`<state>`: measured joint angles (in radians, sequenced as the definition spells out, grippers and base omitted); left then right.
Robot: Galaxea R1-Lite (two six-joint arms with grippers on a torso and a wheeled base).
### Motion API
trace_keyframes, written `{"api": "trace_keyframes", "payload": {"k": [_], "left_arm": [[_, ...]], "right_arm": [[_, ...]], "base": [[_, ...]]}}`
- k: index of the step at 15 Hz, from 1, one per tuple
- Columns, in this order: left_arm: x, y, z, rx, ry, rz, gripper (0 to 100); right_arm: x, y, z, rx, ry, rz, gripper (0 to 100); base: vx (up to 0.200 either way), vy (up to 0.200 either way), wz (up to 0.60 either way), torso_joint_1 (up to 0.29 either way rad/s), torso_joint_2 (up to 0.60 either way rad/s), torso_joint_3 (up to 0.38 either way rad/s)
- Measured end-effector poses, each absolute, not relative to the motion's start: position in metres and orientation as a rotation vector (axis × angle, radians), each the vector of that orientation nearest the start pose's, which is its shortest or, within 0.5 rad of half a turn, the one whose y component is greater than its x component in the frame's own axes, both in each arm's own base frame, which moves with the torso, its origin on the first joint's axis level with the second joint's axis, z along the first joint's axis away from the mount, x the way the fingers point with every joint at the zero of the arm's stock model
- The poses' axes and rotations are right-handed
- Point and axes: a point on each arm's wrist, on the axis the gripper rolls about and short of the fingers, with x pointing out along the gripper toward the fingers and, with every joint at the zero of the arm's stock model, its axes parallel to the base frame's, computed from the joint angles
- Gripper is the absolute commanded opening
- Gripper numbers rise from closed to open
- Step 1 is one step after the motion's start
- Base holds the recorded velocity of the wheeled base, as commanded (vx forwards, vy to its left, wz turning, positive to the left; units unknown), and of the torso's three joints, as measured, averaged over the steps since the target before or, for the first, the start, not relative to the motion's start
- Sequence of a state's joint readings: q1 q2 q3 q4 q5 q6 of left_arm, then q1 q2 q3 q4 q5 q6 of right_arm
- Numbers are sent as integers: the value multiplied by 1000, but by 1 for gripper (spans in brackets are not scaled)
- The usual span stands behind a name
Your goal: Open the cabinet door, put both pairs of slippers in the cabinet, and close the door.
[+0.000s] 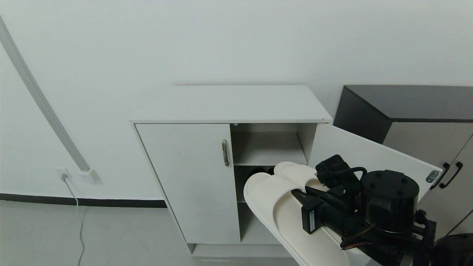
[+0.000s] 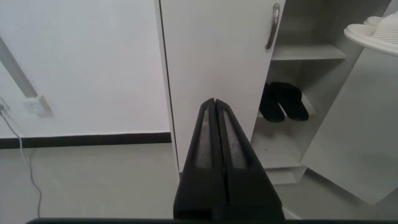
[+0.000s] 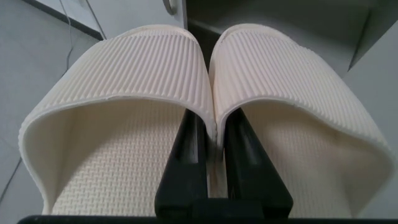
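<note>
A pair of cream ribbed slippers [image 1: 271, 201] is gripped by the right gripper [image 3: 213, 127], just before the open right side of the white wooden cabinet [image 1: 229, 105]. Soft black slippers [image 2: 284, 101] are seen on a shelf inside it. The left gripper [image 2: 214, 106] is clenched, empty.

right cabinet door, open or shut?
Open: right door swung outward, shelves and black slippers inside visible; left door shut.

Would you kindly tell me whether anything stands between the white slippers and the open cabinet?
Nothing visible does. The right door is swung wide, and the white slippers, held in the right gripper, face the opening. The black slippers already lie inside the cabinet.
</note>
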<state>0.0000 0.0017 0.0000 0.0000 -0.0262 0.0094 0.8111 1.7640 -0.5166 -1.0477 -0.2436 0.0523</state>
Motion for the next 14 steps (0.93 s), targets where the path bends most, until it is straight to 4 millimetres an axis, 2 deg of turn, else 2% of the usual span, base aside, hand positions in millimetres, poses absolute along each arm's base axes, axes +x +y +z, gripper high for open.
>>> {"api": "trace_keyframes", "payload": {"k": [8, 14], "left_arm": [[-23, -1, 76, 9, 2, -26, 0], [-23, -1, 76, 9, 2, -26, 0]], "right_arm": [[200, 202, 132, -50, 189, 562, 0], [202, 205, 129, -42, 173, 562, 0]], "base": [[0, 0, 0, -152, 482, 325], [0, 0, 0, -93, 451, 361]]}}
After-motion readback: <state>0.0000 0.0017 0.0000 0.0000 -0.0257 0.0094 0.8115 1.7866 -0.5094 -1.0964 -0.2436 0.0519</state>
